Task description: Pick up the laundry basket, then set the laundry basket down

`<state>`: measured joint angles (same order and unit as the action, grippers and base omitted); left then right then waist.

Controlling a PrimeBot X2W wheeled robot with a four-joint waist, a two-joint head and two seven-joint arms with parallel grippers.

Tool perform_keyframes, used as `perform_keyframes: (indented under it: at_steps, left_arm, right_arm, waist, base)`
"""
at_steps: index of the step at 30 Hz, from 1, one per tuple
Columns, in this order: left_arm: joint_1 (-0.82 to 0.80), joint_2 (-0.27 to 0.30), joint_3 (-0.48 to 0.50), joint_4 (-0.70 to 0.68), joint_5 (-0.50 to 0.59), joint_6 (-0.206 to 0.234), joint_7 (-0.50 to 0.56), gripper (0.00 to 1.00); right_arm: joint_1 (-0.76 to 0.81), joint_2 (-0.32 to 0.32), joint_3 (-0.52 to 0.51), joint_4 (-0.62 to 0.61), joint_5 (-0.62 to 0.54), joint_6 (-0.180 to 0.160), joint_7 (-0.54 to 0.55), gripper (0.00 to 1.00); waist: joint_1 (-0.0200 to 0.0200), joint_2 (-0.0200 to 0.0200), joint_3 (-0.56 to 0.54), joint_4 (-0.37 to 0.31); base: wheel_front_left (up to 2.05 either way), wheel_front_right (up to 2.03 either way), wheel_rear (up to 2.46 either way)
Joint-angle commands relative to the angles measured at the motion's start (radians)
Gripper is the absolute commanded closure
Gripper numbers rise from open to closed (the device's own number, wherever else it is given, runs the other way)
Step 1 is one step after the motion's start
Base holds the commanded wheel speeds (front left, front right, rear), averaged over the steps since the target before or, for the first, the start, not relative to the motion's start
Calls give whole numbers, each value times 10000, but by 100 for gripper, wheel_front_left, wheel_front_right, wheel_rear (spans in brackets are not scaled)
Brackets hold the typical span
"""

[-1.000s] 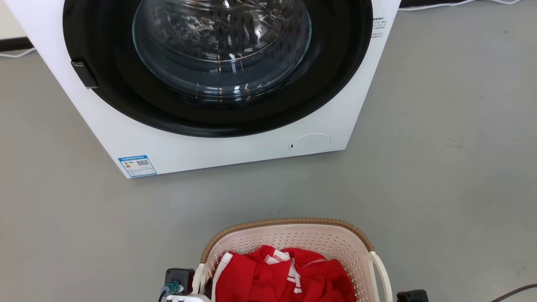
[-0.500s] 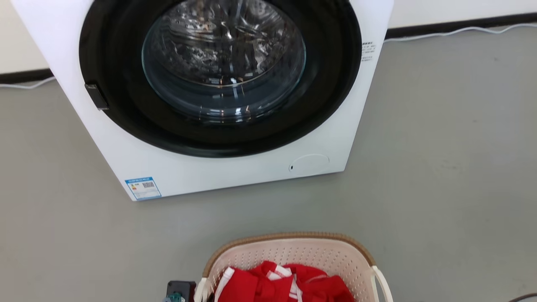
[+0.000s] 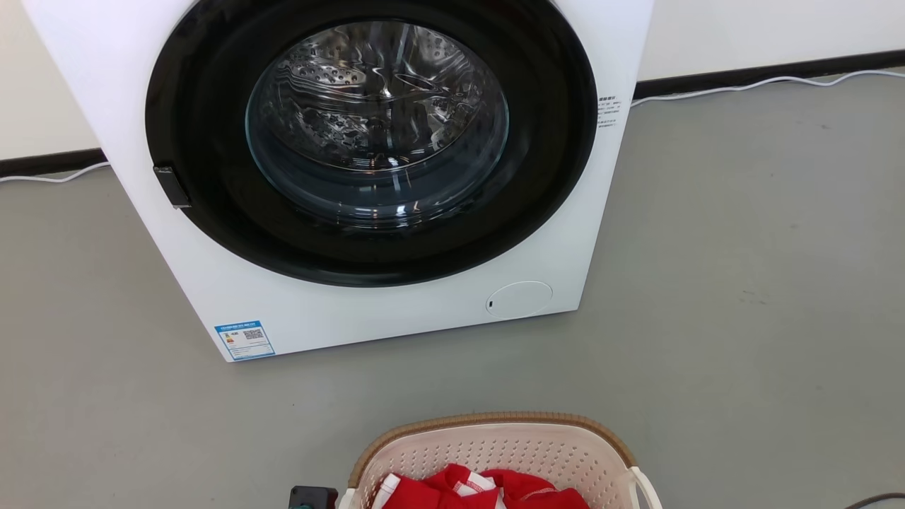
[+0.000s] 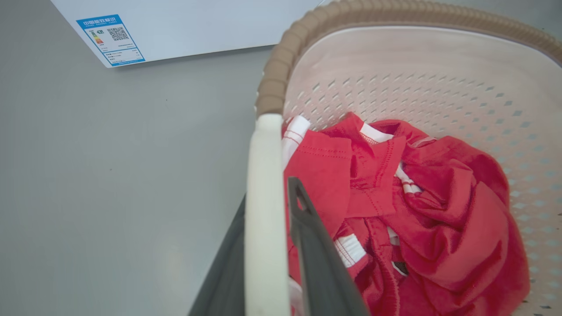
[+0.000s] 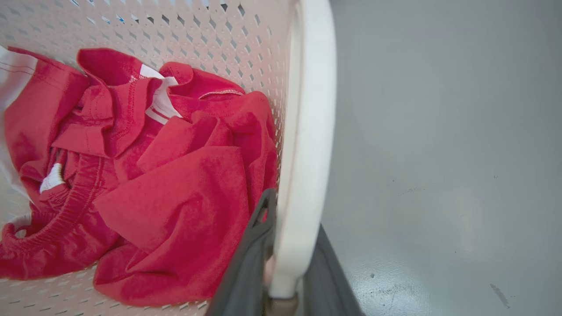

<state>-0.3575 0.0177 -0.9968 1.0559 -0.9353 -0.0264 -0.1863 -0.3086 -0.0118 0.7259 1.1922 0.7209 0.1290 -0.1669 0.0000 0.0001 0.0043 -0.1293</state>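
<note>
The washing machine [image 3: 424, 322] bears a blue QR-code label [image 4: 110, 39], unreadable.

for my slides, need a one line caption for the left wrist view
Left gripper clamps the white loop handle of the laundry basket, red clothes piled inside, washing machine corner beyond.

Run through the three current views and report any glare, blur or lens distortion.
Head view: sharp and evenly lit, with bright glints on the washer door glass. Left wrist view: the laundry basket rim bows from the wide lens, its white handle soft up close. Right wrist view: the near handle is blurred and bright; a pale sheen lies on the floor.
</note>
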Motion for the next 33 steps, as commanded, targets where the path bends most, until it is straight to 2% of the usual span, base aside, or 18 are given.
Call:
perform_keyframes:
  at_steps: [1, 33]
  left_arm:
    - [-268, 325, 3, -21, 69, -143, 38, 100]
    - [-1013, 325, -829, 334, -1012, -113, -121, 100]
  right_arm:
    - [-453, -384, 130, 108, 6, 17, -93, 100]
    - [-1047, -384, 291, 347, 366, 17, -220, 100]
  waist:
    - [0, -1, 14, -3]
    - [0, -1, 246, 38]
  base:
    - [0, 0, 0]
    - [0, 0, 0]
